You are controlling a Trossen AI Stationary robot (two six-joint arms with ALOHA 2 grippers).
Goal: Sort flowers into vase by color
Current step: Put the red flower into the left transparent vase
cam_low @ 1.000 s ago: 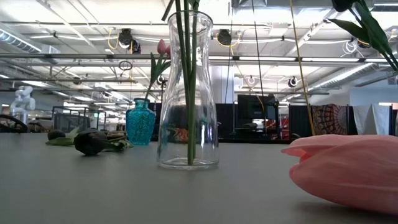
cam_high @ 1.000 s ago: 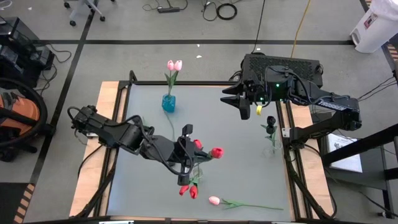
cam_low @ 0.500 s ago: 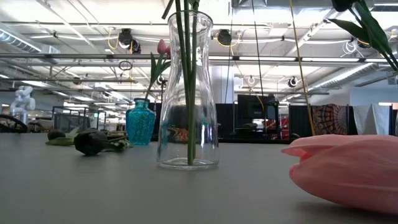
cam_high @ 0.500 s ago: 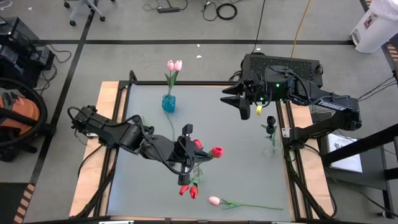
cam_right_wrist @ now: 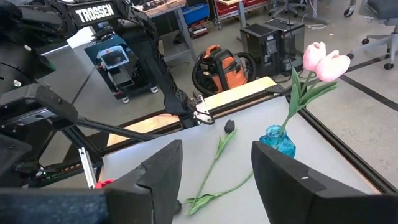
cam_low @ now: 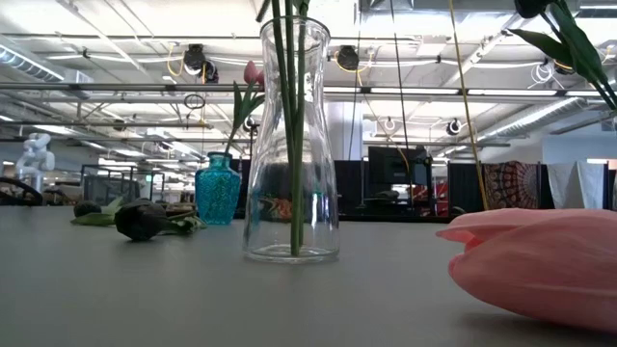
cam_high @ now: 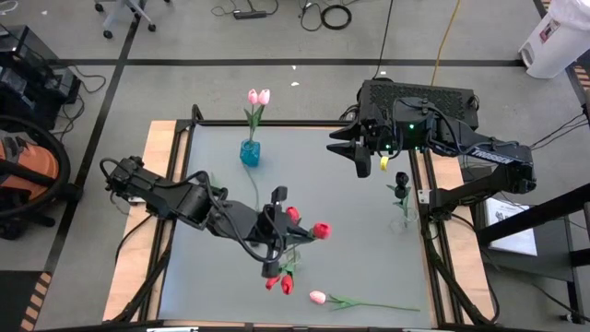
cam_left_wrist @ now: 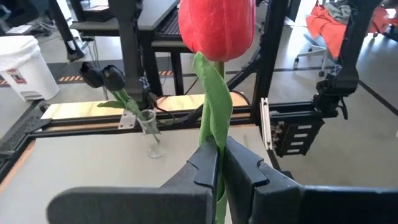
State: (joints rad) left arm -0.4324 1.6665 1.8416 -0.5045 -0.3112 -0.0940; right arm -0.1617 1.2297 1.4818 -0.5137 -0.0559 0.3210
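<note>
A red tulip with a thin green stem (cam_left_wrist: 216, 28) is held clamped by its stem in the closed jaws of the left gripper (cam_left_wrist: 221, 163), above the clear glass vase (cam_low: 291, 145) near the tabletop's (cam_high: 359, 240) middle; over the last second it has barely been shifted, so insertion is judged still pending. The right gripper (cam_right_wrist: 215, 163) is kept waiting at the far right edge, jaws open and empty.

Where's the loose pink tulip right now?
In the high view the pink tulip lies flat at the table's near edge, just right of the red tulips standing in the clear vase.
</note>
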